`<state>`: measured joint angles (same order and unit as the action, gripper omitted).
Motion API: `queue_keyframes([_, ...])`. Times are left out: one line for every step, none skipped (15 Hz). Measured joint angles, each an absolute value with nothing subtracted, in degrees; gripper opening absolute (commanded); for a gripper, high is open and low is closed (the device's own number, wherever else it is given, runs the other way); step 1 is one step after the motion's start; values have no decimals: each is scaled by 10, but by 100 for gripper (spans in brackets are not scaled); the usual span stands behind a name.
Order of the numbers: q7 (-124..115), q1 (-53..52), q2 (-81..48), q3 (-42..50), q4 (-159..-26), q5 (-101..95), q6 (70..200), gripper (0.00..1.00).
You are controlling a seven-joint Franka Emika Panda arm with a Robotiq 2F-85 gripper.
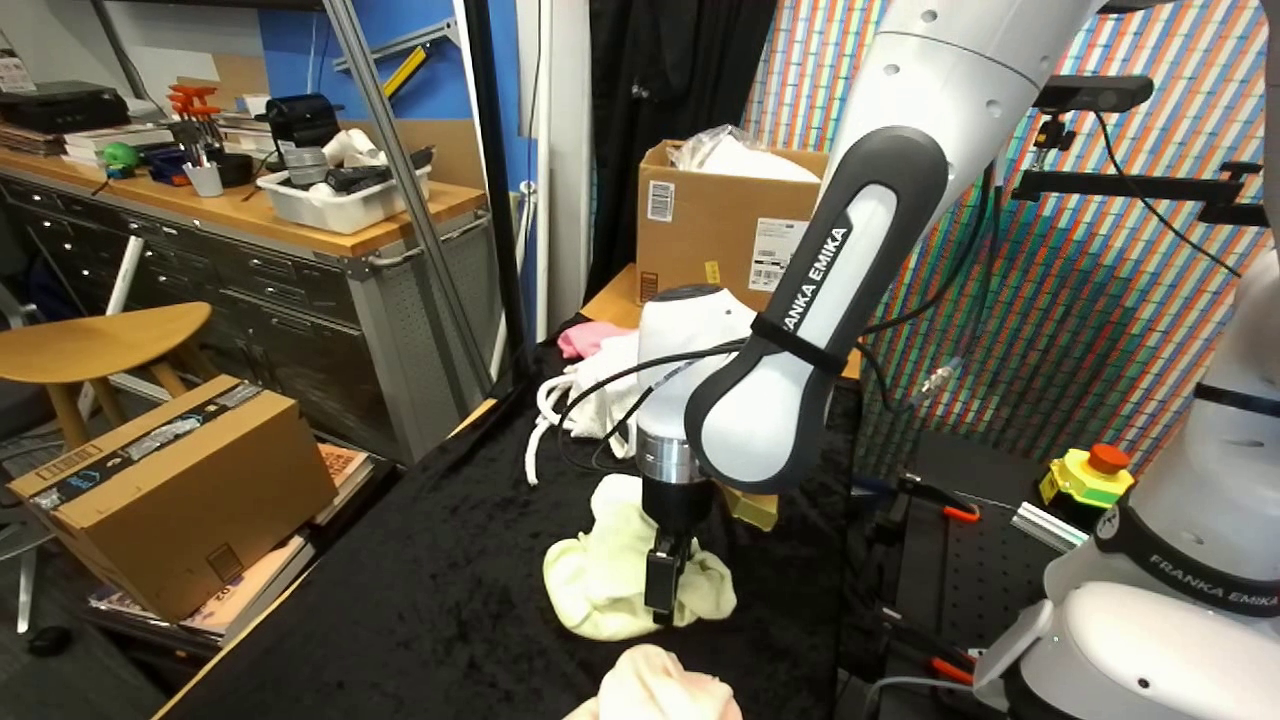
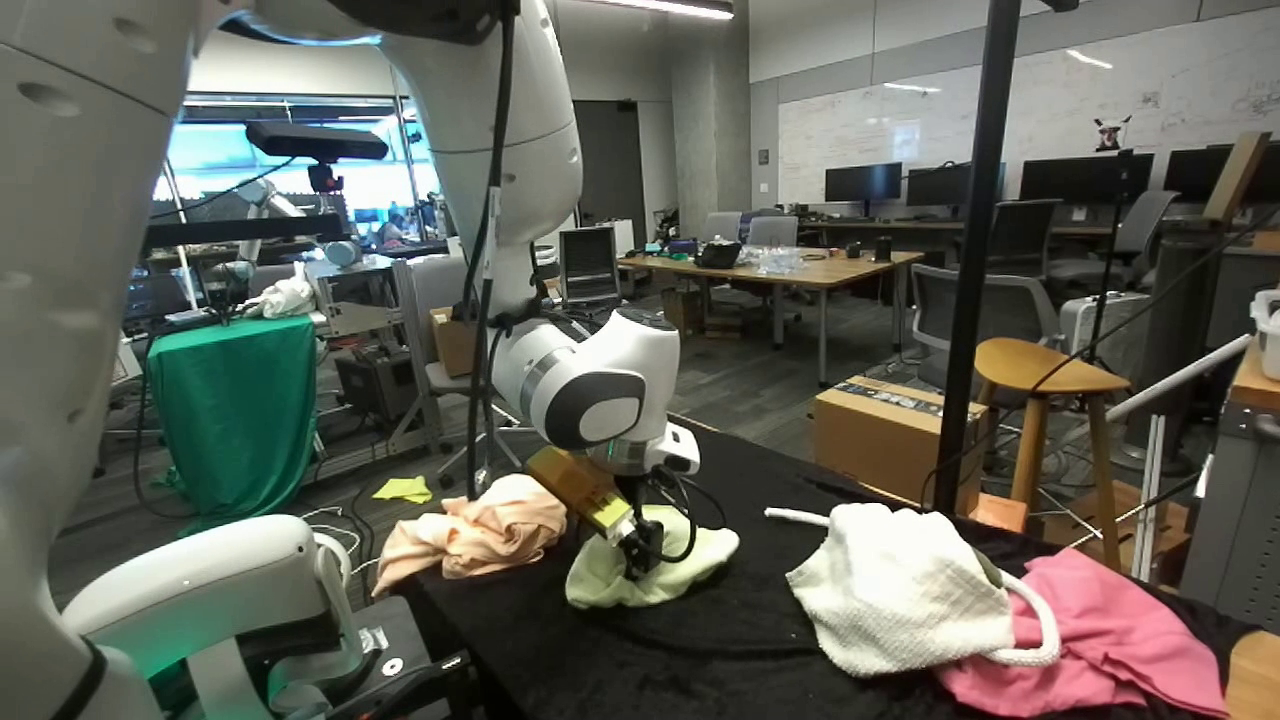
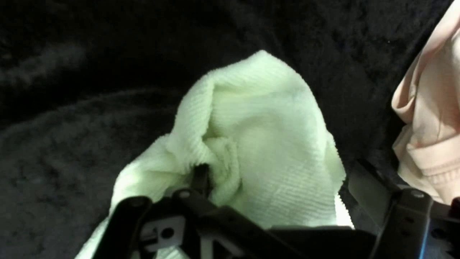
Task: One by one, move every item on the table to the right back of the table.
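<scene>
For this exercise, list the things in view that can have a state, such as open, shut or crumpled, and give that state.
Light green cloth: crumpled
Gripper: open, jaws apart with that cloth between them
Peach cloth: crumpled
Pink cloth: crumpled, partly hidden
White cloth: bunched up
Rear cardboard box: open at the top
Taped cardboard box: shut
White bin: open, filled with things
Red button: pressed or not, cannot tell
</scene>
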<state>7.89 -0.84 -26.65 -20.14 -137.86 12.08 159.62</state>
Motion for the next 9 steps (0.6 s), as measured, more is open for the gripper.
queue_keyframes([79, -8, -268, -202, -1380, 121, 1597, 100])
queue_keyframes([79, -8, -269, -202, -1381, 121, 1598, 100])
queue_keyframes([79, -8, -269, -203, -1381, 121, 1599, 100])
queue_keyframes([79, -8, -269, -203, -1383, 121, 1602, 100])
queue_keyframes([79, -8, -269, -203, -1384, 121, 1605, 100])
queue_keyframes([79, -8, -268, -203, -1384, 121, 1610, 100])
queue_keyframes([79, -8, -268, -203, -1384, 121, 1614, 100])
queue_keyframes([79, -8, -267, -203, -1384, 121, 1618, 100])
queue_keyframes([79, -8, -266, -203, -1384, 121, 1623, 100])
